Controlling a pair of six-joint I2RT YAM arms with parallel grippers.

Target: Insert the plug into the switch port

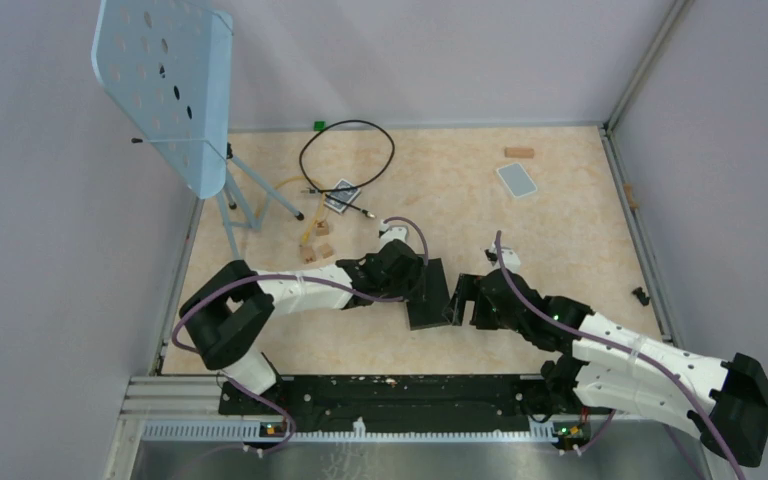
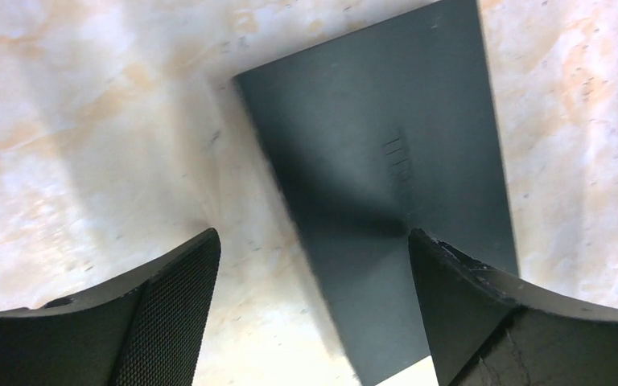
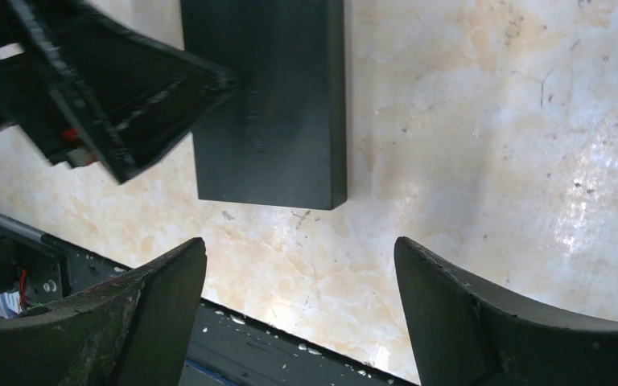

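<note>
**Operator:** Item one, the left arm?

**Spotter:** Your left arm runs from its base at the near left, with the forearm low across the worktop (image 1: 520, 230) toward the centre. Your left end effector (image 2: 314, 241) points down, spread wide, with nothing in its grasp.

**Operator:** Item two, the right arm?

**Spotter:** The elbow is out at the near right corner and the forearm is folded back toward the centre. Your right end effector (image 3: 299, 245) is also spread wide and empty. It faces the left one.

**Operator:** Item three, the black box (image 1: 428, 308)?

**Spotter:** It lies flat on the worktop between your two end effectors, near the front edge. In the left wrist view it lies beneath the open span, and one finger (image 2: 483, 322) hangs over its near end. I cannot tell whether they touch. In the right wrist view it sits just ahead of the fingertips, apart from them.

**Operator:** And the switch port?

**Spotter:** I cannot make it out in any view.

**Operator:** Item four, the plug?

**Spotter:** It is too small to pick out. The cable (image 1: 393, 150) lies in a black loop at the far left of the worktop, well apart from both end effectors. Its ends lie beside a dark patterned card (image 1: 342, 196).

**Operator:** Sundries?

**Spotter:** A pale grey-blue card (image 1: 517, 180) lies at the far right.
</note>
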